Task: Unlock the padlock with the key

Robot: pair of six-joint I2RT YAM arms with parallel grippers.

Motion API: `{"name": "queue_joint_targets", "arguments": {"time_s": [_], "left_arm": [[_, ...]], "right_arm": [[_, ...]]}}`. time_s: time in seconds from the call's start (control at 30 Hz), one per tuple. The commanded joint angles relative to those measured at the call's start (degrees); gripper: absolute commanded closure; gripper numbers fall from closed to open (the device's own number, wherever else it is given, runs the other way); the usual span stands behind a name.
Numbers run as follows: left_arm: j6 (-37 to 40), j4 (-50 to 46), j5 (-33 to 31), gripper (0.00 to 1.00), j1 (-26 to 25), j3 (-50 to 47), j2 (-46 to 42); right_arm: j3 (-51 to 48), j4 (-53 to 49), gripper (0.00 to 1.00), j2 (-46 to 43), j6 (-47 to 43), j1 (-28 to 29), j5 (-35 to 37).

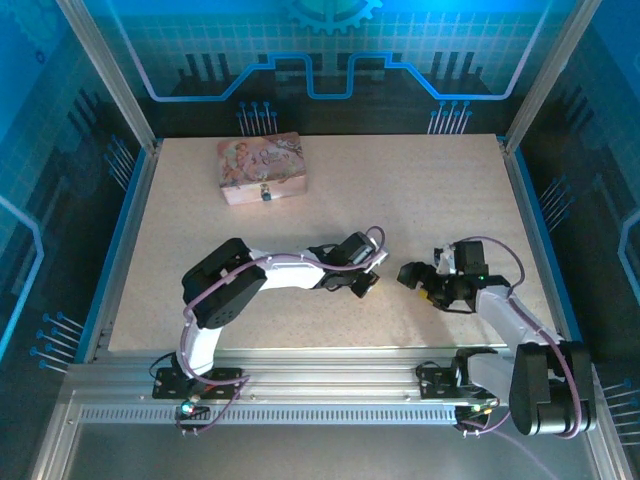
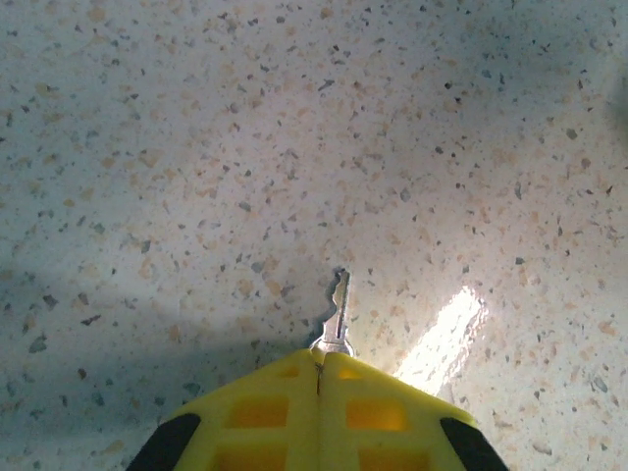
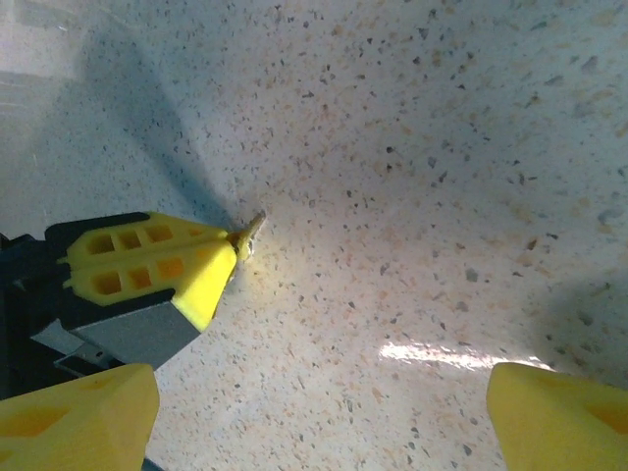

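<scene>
Left wrist view: the yellow left fingers (image 2: pixel 319 358) are pressed fully together, pinching the head of a tiny, thin grey-brown metal key (image 2: pixel 339 312). The key's blade sticks straight out past the fingertips, in line with them, over a pale speckled worktop (image 2: pixel 196 147).

Right wrist view: the 2 yellow right fingers (image 3: pixel 559 407) stand wide apart with nothing between them. Ahead of them and to the left are the closed left fingers, with the key's tip poking out towards the middle of the picture.

Top external view: both arms reach into the middle of the worktop, and the 2 sets of fingers sit near each other, roughly tip to tip. The tiny dark-blue padlock (image 1: pixel 266 194) shows as a small dark dot on the near face of a pink illustrated box (image 1: pixel 262 165), which sits at the far left of the worktop, well apart from both arms.

From the key, the padlock lies away and to the left, while the key's long axis points rightward at the right fingers, so roughly away from the lock. The left arm, which holds the key, is also the nearer one to the box. The coming move likely calls for handing the key over to the right fingers. The keyhole is too small to make out.
</scene>
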Motion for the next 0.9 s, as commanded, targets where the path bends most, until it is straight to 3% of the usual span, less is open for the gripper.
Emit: {"name": "queue_joint_targets", "arguments": {"time_s": [0.0,0.87], "left_arm": [[-1.18,-1.11,2.39,1.00,0.44,-2.47,-1.28],[-3.49,3.33,6.06,1.00,2.55,-6.92,-7.82]], "right_arm": [[-0.86,1.58,0.13,0.27,1.32,-0.83,-2.33],[-1.15,5.64,0.22,1.83,4.65,-0.86,-5.75]]}}
